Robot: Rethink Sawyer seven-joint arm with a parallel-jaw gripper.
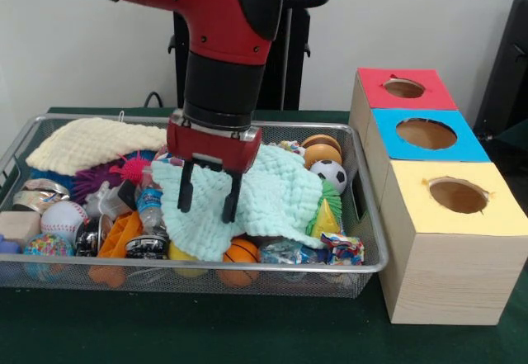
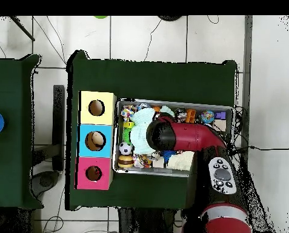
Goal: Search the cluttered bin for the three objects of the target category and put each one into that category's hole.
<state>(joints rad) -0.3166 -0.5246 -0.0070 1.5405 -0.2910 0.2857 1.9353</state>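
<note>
I'm in a lab: green-clothed table (image 2: 152,73) on tiled floor (image 2: 146,36), cables (image 2: 49,42) trailing, bare white wall (image 1: 66,42).

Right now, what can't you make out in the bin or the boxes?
- Under the mint cloth: hidden in both views.
- Bin middle, overhead view: covered by the arm, which also hides the gripper.
- Inside the yellow box and red box holes: too dark or shallow to see, front view.
- Small toys along the bin's front wall: blurred by mesh.

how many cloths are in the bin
2: a mint green cloth in the middle under the gripper, and a cream cloth at the far left corner. Clutter may hide others.
</note>
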